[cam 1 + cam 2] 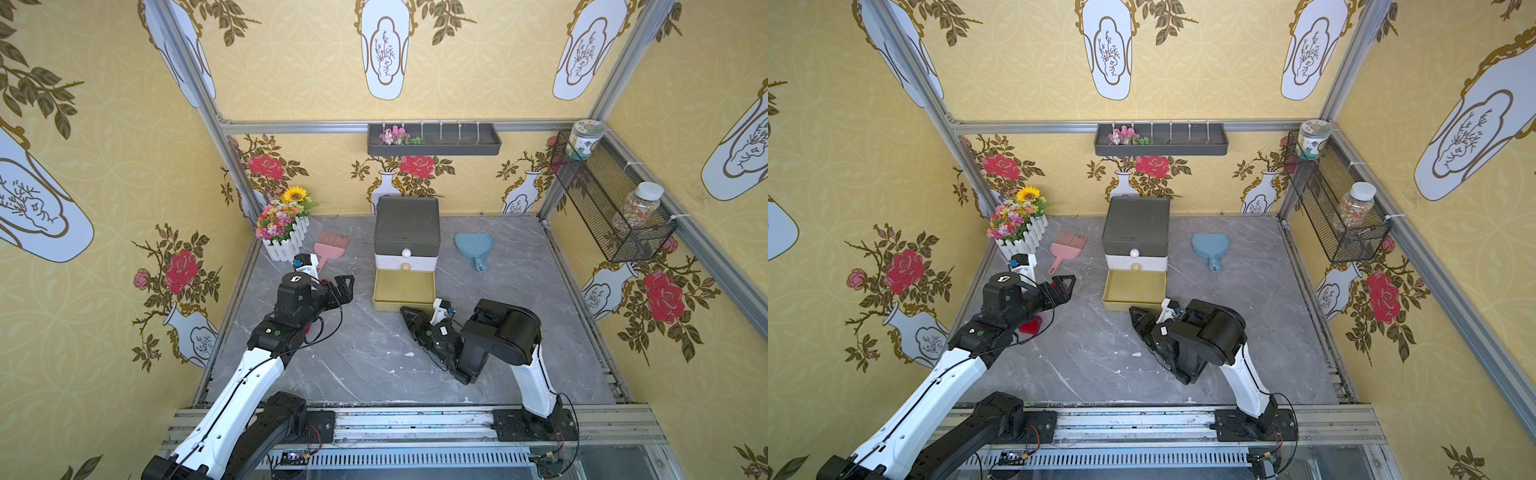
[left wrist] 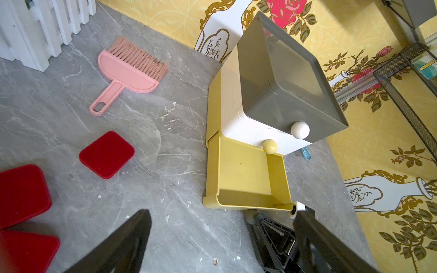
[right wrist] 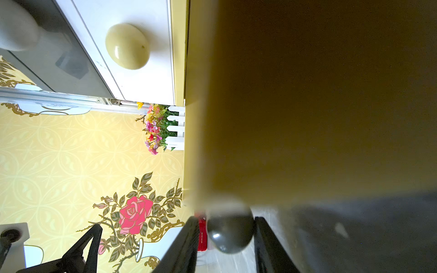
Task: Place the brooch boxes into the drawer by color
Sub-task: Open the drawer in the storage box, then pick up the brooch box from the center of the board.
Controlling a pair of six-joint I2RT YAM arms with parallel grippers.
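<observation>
**Boxes (image 2: 107,154) lie out on the table while the drawer's bottom tier stands open**

Three red boxes lie flat on the table (image 1: 374,365) toward its left edge, about midway between front and back. The left wrist view shows all three, two close together and one a little apart. In a top view only one red box (image 1: 1030,326) peeks out from under the left arm.

The drawer (image 1: 407,232) stands at the middle of the back edge. Its olive-yellow bottom tier (image 1: 403,291) is pulled out toward the front with its floor bare, and the two tiers above are shut.

The right gripper (image 3: 225,218) lies low at the tier's front, its fingers on either side of the grey knob (image 3: 229,236). A sliver of gap shows beside one finger, so the grip is loosened and not pinching.

The left gripper (image 1: 344,286) hovers above the table between the boxes and the drawer, spread wide and holding nothing.

A pink brush (image 1: 330,245) lies between the drawer and the back left corner. A blue dustpan (image 1: 473,249) lies on the drawer's other side.
</observation>
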